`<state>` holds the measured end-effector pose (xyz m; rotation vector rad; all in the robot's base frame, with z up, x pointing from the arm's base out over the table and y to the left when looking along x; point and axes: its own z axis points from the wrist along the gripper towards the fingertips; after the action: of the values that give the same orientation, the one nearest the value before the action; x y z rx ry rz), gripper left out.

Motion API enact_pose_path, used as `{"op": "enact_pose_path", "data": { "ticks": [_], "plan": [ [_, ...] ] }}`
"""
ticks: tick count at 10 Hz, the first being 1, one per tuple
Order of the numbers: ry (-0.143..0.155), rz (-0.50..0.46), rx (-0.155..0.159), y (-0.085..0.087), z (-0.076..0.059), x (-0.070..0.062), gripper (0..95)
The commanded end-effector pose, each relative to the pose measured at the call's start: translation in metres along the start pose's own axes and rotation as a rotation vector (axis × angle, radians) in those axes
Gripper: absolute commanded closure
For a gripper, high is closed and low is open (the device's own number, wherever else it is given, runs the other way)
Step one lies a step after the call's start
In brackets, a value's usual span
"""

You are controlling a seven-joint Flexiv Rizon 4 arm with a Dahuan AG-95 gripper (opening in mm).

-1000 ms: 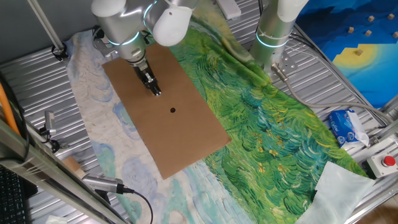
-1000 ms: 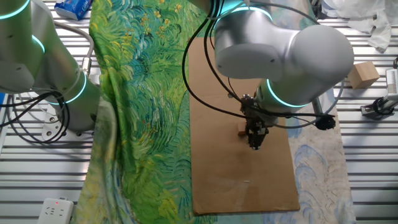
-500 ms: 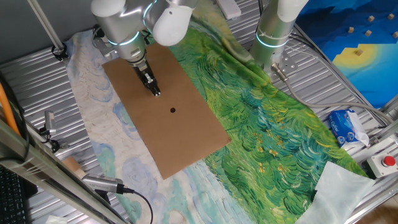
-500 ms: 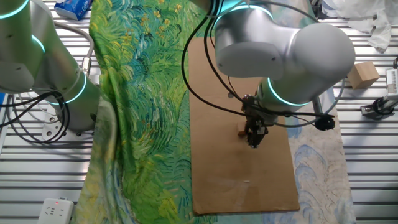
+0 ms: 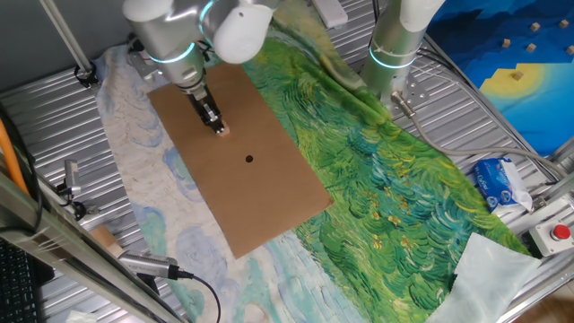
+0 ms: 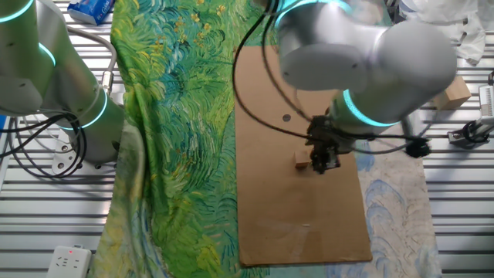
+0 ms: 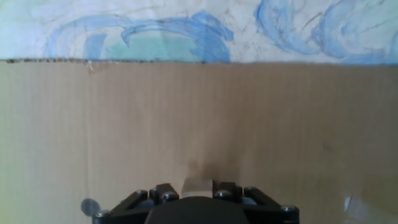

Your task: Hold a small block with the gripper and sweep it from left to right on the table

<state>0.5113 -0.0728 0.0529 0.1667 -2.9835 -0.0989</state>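
The small block is a tiny tan cube on the brown cardboard, up and left of its black dot. My gripper points down onto the cardboard with the block at its tip. In the other fixed view the block shows just left of the black fingers. In the hand view the block sits between the two fingers, which close on its sides. The cardboard lies on cloths over the ribbed grey table.
A second silver arm column stands behind the green cloth. A bigger wooden chunk lies at the table's edge. A blue-and-yellow mat, a tissue pack and a red button are at the right.
The arm has shifted very slightly toward the cardboard's pale-blue cloth side. The block, hidden behind the fingers before, now shows at the gripper tip.
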Motion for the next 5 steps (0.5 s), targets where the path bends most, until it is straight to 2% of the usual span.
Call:
{"op": "enact_pose_path", "data": {
  "ticks": [1,2,3,5],
  "plan": [
    [-0.008,-0.024,-0.005,-0.0012,-0.0056,-0.0049,0.0],
    [-0.005,-0.021,-0.002,-0.001,-0.0086,-0.0064,0.0],
    [-0.006,-0.023,-0.002,-0.0011,-0.0095,-0.0072,19.0],
    [-0.003,-0.027,-0.004,-0.0006,-0.0135,-0.0087,19.0]
  ]
}}
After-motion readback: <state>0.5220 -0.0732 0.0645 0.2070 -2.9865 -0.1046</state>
